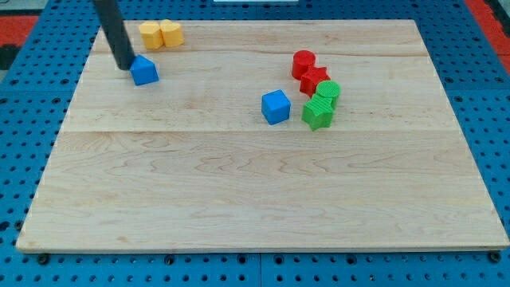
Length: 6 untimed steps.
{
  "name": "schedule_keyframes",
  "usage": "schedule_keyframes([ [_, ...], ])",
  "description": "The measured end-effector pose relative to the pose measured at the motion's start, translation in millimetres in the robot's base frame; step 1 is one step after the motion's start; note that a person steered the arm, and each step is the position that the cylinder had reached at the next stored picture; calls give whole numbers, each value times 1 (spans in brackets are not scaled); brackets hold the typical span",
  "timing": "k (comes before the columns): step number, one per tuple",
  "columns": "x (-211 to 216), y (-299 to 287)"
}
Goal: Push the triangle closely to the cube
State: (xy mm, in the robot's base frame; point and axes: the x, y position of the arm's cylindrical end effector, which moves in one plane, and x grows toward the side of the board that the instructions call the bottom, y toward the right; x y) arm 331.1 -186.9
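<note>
Wood makes up the board point(239, 191), a pale slab of joined planks lying on a blue pegboard point(494, 119) dotted with holes. No brand, label or writing can be read anywhere on the board, the blocks or the rod.

My tip point(126, 67) is at the view's upper left, at the lower end of a dark rod that leans in from the top edge. The arm ends in this plain rod, so there are no jaws to be spread or pressed together. The tip sits just at the left side of the blue triangle point(145, 71), touching it or very nearly so; I cannot tell which.

The blue triangle lies near the board's upper left corner, just below and slightly left of two yellow blocks point(161, 33) that sit side by side and touch each other near the top edge. Their exact shapes are hard to make out.

The blue cube point(276, 106) is well apart from the triangle, towards the view's right and a little lower, near the board's middle. Just to the right of the cube is a tight cluster: a red cylinder point(304, 62) at the top, a red star-like block point(315, 80) touching it below, then a green round block point(327, 91) and a green star-like block point(318, 112) at the bottom.
</note>
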Motion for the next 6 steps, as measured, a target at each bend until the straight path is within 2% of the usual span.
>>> schedule_keyframes([
  [1, 37, 49],
  [4, 30, 146],
  [6, 13, 171],
])
